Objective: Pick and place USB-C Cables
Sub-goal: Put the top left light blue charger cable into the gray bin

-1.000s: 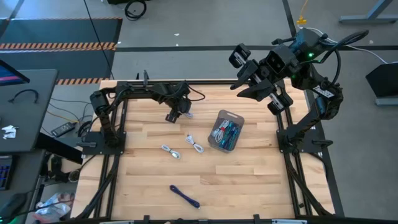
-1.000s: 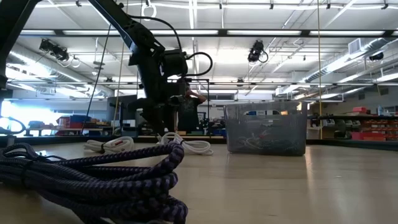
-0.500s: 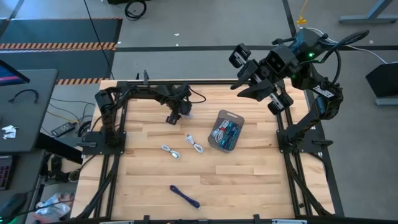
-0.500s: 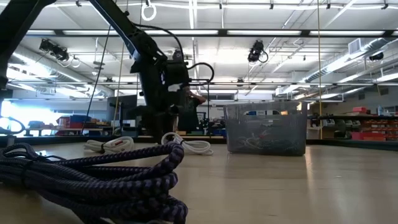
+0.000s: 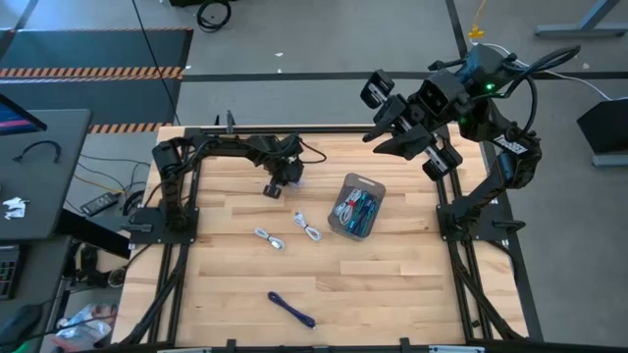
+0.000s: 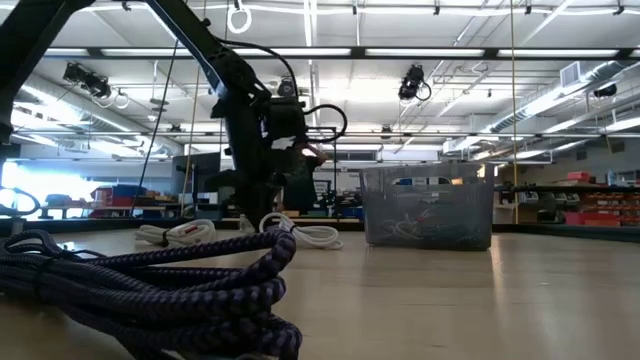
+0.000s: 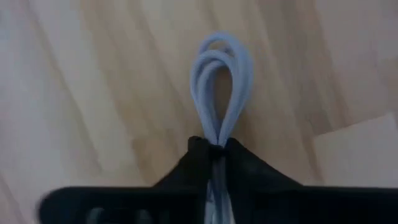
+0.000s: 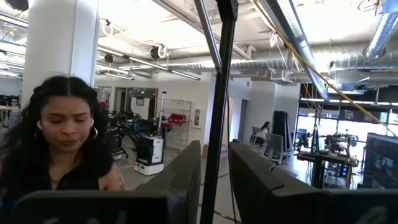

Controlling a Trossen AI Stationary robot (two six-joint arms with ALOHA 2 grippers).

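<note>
On the wooden table (image 5: 392,284), the left gripper (image 7: 214,149), open a second ago, now pinches a pale cable (image 7: 221,74).

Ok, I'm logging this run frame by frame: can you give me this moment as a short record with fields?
left gripper: shut on a white cable, low at the table's far side
right gripper: raised off the table's far right corner, fingers apart, empty
tray: right of centre, holds teal and other cables
loose cables: two white left of the tray, one dark blue near the front edge
table: wooden
</note>
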